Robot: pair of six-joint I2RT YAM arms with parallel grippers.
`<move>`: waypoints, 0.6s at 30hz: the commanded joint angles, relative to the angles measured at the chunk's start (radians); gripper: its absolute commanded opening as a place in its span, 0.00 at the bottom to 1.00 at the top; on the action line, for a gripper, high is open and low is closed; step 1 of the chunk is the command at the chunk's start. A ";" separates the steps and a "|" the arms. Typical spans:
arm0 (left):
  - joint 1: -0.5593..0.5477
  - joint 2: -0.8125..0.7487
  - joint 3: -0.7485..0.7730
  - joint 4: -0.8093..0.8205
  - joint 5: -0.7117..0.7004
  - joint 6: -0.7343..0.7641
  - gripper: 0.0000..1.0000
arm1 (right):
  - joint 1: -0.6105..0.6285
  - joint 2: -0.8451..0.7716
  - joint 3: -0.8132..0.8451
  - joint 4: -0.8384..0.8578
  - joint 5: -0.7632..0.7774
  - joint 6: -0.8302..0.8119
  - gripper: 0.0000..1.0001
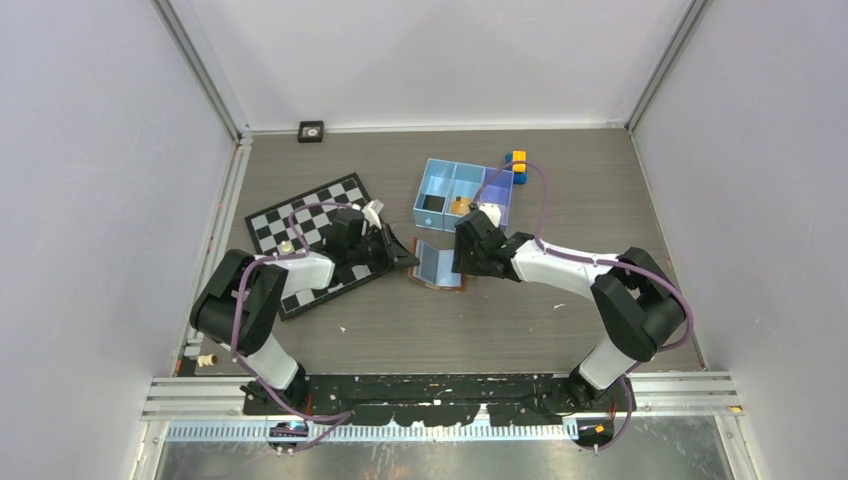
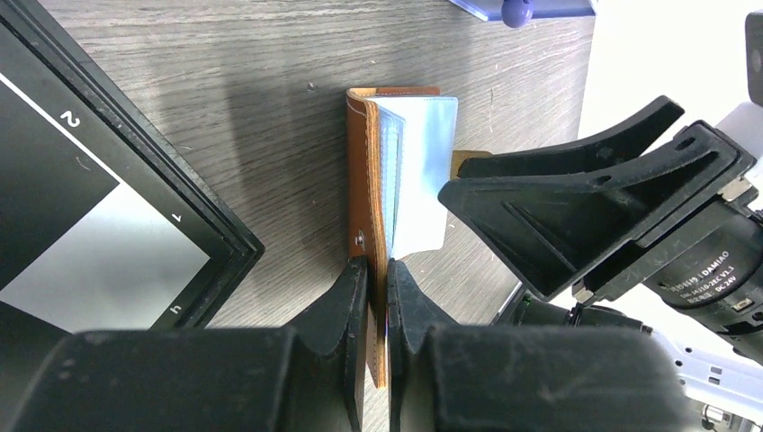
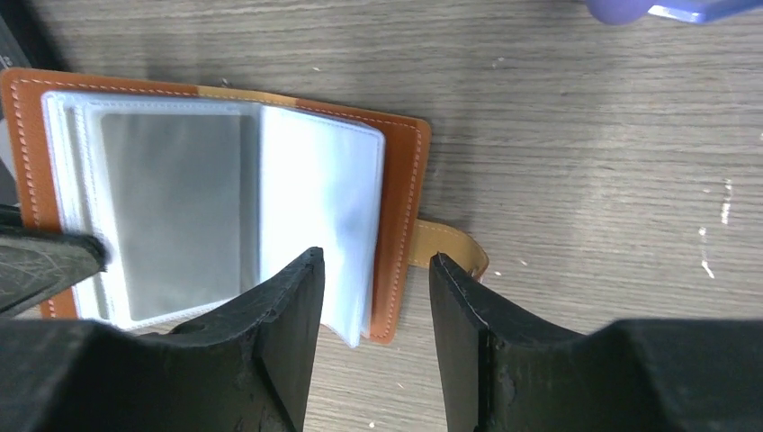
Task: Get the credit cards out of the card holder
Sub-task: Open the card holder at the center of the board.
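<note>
left gripper (image 2: 378,270): closed on the brown cover edge of the card holder (image 2: 363,171), lower centre of my left wrist view.
right gripper (image 3: 373,263): open; my jaws straddle the loose clear sleeves and the right cover edge. Contact: cannot tell.
card holder: lies open mid-bench (image 1: 580,190), between my two grippers, just below the blue tray (image 1: 470,163).
credit card (image 3: 171,207): one grey, inside a clear sleeve, left of centre in the right wrist view.
</note>
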 commanded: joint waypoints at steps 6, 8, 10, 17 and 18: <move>0.003 -0.038 0.007 0.007 0.003 0.021 0.02 | 0.005 -0.190 -0.020 -0.020 0.093 -0.053 0.52; 0.003 -0.038 0.007 0.007 0.003 0.020 0.02 | 0.006 -0.235 -0.043 0.009 0.079 -0.058 0.51; 0.003 -0.037 0.006 0.007 0.005 0.020 0.02 | 0.007 -0.279 -0.072 0.053 0.049 -0.070 0.50; 0.002 -0.029 0.008 0.019 0.019 0.009 0.02 | 0.007 -0.287 -0.108 0.198 -0.192 -0.107 0.39; 0.001 -0.027 0.008 0.020 0.022 0.008 0.02 | 0.008 -0.273 -0.106 0.219 -0.249 -0.106 0.35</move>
